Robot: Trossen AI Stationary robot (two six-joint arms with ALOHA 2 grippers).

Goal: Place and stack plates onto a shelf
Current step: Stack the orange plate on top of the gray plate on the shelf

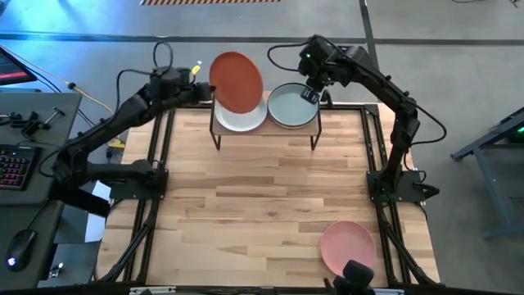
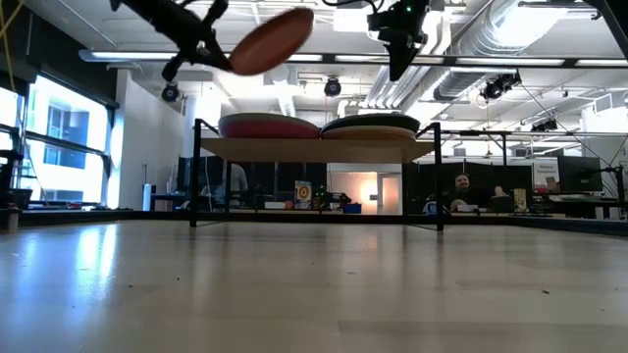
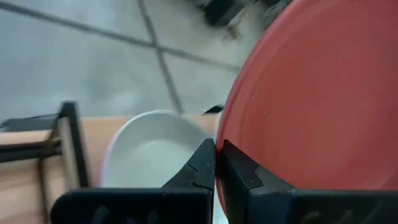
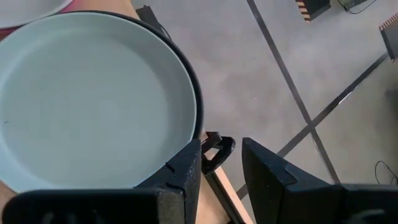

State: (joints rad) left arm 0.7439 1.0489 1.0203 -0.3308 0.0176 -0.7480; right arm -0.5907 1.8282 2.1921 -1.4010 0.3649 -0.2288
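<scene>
**Terracotta plate hanging over the left stack**

High view: we are carrying a round matte terracotta orange plate (image 1: 237,81) in the left gripper (image 1: 203,88), at the upper centre of the frame, tilted over a white plate (image 1: 242,120) on the small wooden shelf with black legs (image 1: 264,129). To its right a pale grey-green plate (image 1: 292,107) is topping the other stack, with the right gripper (image 1: 310,92) hanging above its rim. A pink plate (image 1: 347,247) is waiting at the lower right of the butcher-block table (image 1: 262,205).

Low view: we are seeing the orange plate slanting high at the upper centre, clear of both stacks on the shelf below.

Left wrist view: our fingers are pinching the orange plate's rim, jaws nearly together.

Right wrist view: our jaws are standing partly apart, holding nothing, just beside the grey-green plate's dark-edged rim.

We judge the risk to be the tilt: released now, the plate could land edge-first and slide off the stack, or off the shelf's back edge.
</scene>
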